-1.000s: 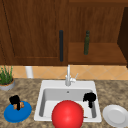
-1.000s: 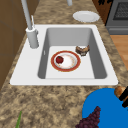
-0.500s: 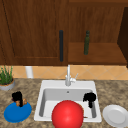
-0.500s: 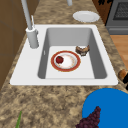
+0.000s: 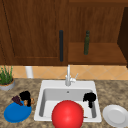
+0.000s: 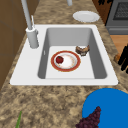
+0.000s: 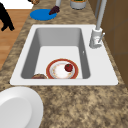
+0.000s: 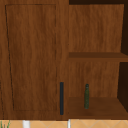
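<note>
Left hand [image 5: 25, 96] carried brown item off blue plate [image 5: 17, 113] toward sink; grasp judged made, carry in hand. Right hand [image 5: 89, 98] parked over sink [image 5: 97, 100]. Fingers' state of right: cannot be told.

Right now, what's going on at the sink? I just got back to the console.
The left hand is carrying a brown item off the blue plate on the counter left of the sink, next to a bunch of dark grapes. The right hand hangs above the sink's right side, fingers pointing down, holding nothing. In the basin sit a red-rimmed plate carrying a red apple, and a brown doughnut beside it. A white plate lies on the right counter.
</note>
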Controlling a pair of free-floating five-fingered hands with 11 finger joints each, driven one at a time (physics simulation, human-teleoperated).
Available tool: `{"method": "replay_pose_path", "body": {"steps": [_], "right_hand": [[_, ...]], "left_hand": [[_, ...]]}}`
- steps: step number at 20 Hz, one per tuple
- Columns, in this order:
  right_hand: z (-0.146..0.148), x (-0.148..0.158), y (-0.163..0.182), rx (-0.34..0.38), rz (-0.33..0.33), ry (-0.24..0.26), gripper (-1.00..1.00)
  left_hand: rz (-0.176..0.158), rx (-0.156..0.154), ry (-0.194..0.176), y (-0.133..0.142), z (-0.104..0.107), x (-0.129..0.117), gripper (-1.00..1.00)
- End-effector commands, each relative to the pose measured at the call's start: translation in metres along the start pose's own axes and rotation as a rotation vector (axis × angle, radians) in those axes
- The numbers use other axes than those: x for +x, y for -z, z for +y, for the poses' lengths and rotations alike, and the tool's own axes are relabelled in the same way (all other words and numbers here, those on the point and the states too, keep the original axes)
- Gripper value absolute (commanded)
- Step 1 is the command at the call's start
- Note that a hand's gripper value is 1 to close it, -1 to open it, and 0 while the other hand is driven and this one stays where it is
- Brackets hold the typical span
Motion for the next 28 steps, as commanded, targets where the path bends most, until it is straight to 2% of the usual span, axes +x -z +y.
{"method": "replay_pose_path", "body": {"steps": [1, 4, 9, 28], "right_hand": [[0.000, 0.000, 0.000, 0.000, 0.000, 0.000, 0.00], [0.000, 0.000, 0.000, 0.000, 0.000, 0.000, 0.00], [0.000, 0.000, 0.000, 0.000, 0.000, 0.000, 0.00], [0.000, 0.000, 0.000, 0.000, 0.000, 0.000, 0.00]], "left_hand": [[-0.032, -0.006, 0.010, 0.023, -0.004, 0.015, 1.00], [-0.061, -0.004, 0.021, 0.036, -0.008, 0.022, 1.00], [-0.086, -0.008, 0.019, 0.055, -0.013, 0.031, 1.00], [-0.110, -0.008, 0.002, 0.109, -0.028, 0.063, 1.00]]}}
